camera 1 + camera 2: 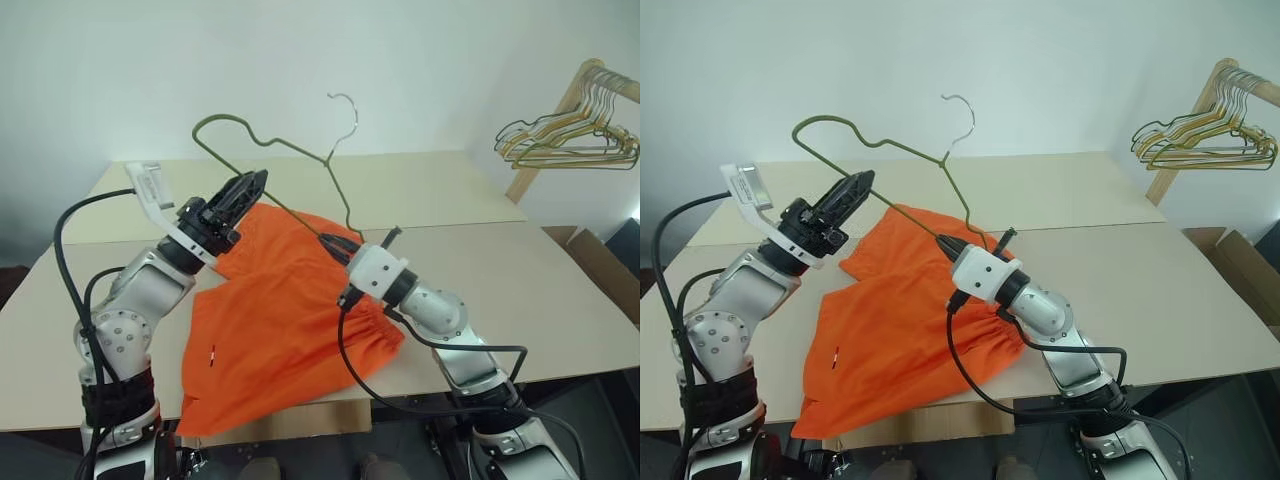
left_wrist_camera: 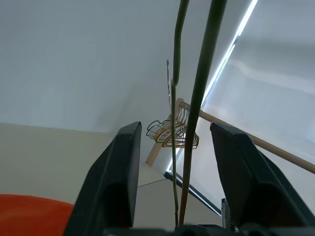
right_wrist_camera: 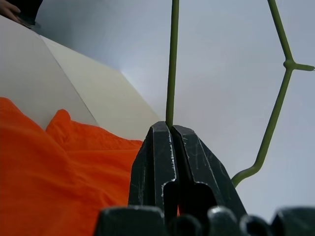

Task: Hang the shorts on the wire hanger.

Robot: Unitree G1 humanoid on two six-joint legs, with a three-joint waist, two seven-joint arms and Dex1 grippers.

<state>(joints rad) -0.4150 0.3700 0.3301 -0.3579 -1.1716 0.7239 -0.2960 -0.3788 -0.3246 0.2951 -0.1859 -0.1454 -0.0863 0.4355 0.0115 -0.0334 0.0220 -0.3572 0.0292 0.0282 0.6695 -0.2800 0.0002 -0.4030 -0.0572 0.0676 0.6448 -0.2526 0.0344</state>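
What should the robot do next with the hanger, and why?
Probably close the left gripper on the hanger. The wire already runs between its open fingers, the right gripper pinches it, and the shorts still lie on the table.

Bare table (image 1: 520,270) right of shorts (image 1: 270,330)

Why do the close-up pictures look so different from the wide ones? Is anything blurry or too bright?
Left wrist view: bright window glare at right; the thin olive-green wire hanger is soft and thick-looking so near the lens. Right wrist view: the black fingers and bright orange fabric shorts are slightly soft. Left eye view: even lighting, faint shadows on the beige table.
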